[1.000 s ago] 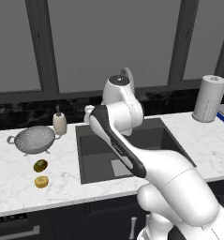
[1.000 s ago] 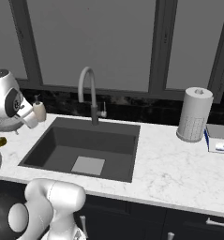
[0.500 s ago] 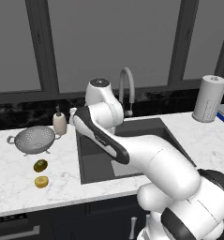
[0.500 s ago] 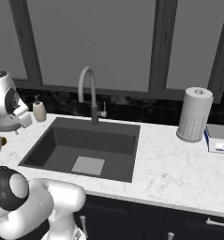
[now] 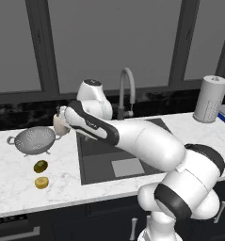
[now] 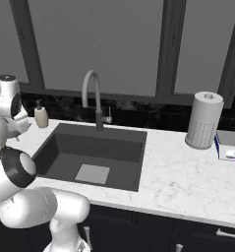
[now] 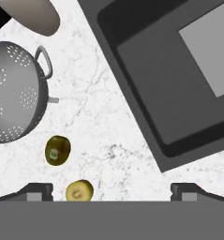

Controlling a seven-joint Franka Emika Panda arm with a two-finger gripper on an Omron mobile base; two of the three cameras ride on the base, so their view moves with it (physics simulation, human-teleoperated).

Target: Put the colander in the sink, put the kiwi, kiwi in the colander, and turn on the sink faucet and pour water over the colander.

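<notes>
The silver colander (image 5: 35, 140) (image 7: 12, 91) stands on the marble counter left of the dark sink (image 5: 100, 162) (image 6: 89, 152) (image 7: 169, 79). In front of it lie the dark olive kiwi (image 5: 40, 165) (image 7: 57, 150) and the yellow kiwi (image 5: 42, 182) (image 7: 79, 191), both on the counter. My gripper (image 7: 113, 192) hangs open and empty above the counter strip between colander and sink, with the yellow kiwi just inside its left fingertip (image 7: 38, 190). The grey gooseneck faucet (image 5: 127, 89) (image 6: 92, 96) rises behind the sink. No water runs.
A cream soap bottle (image 6: 41, 116) (image 7: 31, 14) stands behind the colander near the sink's back left corner. A paper towel roll (image 5: 210, 99) (image 6: 204, 120) and a blue box (image 6: 230, 146) sit on the counter far right.
The arm has swung left from over the sink toward the colander side of the counter. The colander and kiwis have stayed in place.
</notes>
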